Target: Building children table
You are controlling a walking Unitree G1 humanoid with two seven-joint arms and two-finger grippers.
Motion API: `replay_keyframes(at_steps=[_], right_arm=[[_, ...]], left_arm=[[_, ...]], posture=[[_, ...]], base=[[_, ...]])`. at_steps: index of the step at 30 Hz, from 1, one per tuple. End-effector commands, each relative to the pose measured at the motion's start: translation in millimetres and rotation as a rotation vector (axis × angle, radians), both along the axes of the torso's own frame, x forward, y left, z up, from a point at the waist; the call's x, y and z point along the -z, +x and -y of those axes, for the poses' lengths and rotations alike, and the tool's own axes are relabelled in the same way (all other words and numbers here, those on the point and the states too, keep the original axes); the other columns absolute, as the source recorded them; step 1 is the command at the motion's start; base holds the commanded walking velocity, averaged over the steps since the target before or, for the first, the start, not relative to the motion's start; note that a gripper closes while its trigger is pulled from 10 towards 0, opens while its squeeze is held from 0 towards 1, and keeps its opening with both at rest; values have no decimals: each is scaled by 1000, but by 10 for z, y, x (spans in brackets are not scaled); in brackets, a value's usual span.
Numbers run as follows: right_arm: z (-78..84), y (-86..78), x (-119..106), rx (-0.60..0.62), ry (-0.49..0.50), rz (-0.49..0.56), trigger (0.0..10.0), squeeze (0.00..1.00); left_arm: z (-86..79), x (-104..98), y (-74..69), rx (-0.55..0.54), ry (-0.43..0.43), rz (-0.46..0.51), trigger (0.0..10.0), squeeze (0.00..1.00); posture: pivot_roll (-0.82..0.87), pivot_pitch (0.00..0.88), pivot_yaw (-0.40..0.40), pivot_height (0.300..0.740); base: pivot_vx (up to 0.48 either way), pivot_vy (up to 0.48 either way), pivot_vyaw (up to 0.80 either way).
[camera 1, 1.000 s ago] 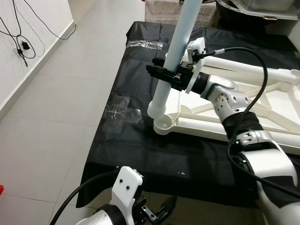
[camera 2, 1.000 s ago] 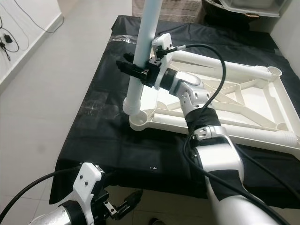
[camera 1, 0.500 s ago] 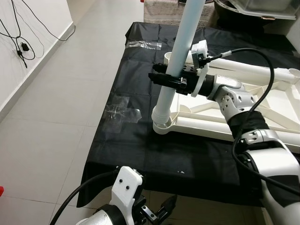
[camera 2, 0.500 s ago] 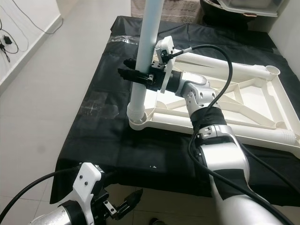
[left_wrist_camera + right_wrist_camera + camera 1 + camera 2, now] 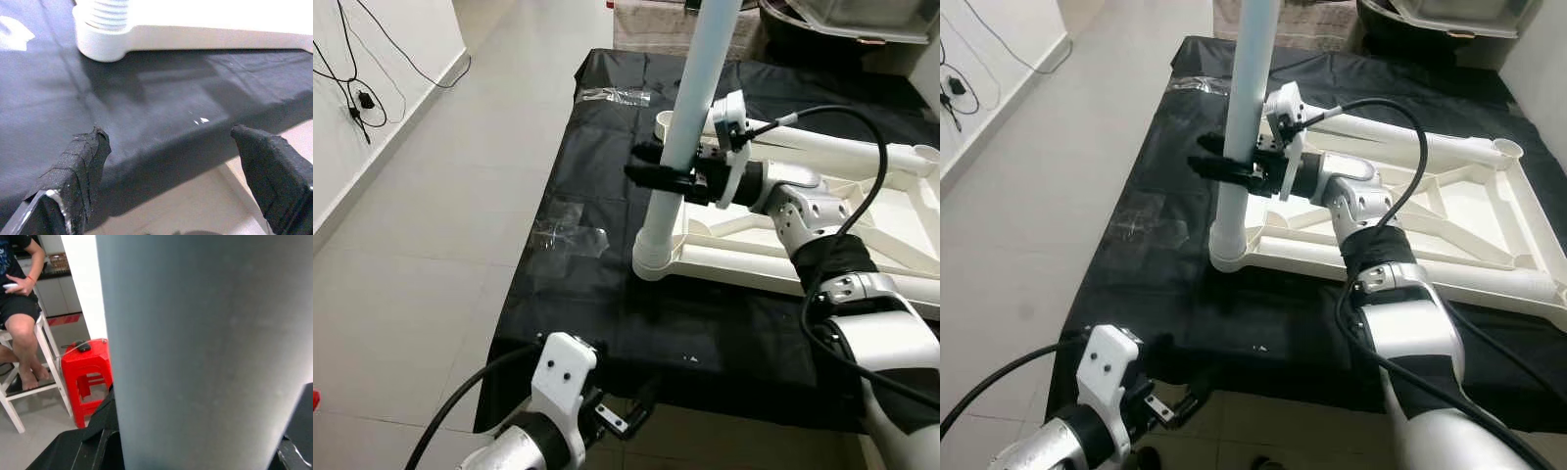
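Note:
A white children's table frame (image 5: 754, 262) lies upside down on a black cloth (image 5: 597, 284). A long pale table leg (image 5: 701, 88) stands upright, its ribbed end (image 5: 105, 12) sitting in the frame's near-left corner socket (image 5: 652, 264). My right gripper (image 5: 658, 177) is shut on the leg about a third of the way up; the leg (image 5: 205, 357) looms close in the right wrist view. My left gripper (image 5: 171, 147) hangs open by the cloth's front edge, below that corner, with nothing between its fingers (image 5: 73, 169).
Clear tape patches (image 5: 570, 236) stick to the cloth. Tiled floor lies to the left, with cables (image 5: 357, 93) along the wall. A dark bin (image 5: 842, 20) stands behind. A person (image 5: 19, 303) sits on a white stool beside a red stool (image 5: 90, 374).
The leg's end has settled into the corner socket. My left gripper has shifted up toward the cloth's front edge.

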State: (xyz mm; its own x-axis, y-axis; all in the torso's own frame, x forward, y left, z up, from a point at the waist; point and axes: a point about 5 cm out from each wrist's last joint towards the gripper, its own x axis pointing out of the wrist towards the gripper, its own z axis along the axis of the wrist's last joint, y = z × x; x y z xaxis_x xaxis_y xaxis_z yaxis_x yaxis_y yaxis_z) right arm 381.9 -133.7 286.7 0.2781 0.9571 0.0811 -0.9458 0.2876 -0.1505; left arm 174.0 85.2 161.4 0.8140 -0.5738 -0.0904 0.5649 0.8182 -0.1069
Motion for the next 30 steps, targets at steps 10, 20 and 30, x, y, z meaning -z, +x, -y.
replay_keyframes(at_steps=[10, 20, 30], right_arm=[[-34, -12, 384, 56, -122, -51, 0, 0], [12, 66, 490, 377, -79, -79, 0, 0], [15, 10, 654, 569, 25, -150, 0, 0]], left_arm=[[-89, -37, 28, -186, 97, 135, 10000, 0], [-72, 13, 63, -211, 90, 128, 10000, 0], [-55, 40, 74, -218, 88, 129, 10000, 0]], posture=[[91, 222, -66, 740], [72, 214, -66, 740], [70, 208, -70, 740]], base=[[0, 0, 0], [0, 0, 0], [0, 0, 0]])
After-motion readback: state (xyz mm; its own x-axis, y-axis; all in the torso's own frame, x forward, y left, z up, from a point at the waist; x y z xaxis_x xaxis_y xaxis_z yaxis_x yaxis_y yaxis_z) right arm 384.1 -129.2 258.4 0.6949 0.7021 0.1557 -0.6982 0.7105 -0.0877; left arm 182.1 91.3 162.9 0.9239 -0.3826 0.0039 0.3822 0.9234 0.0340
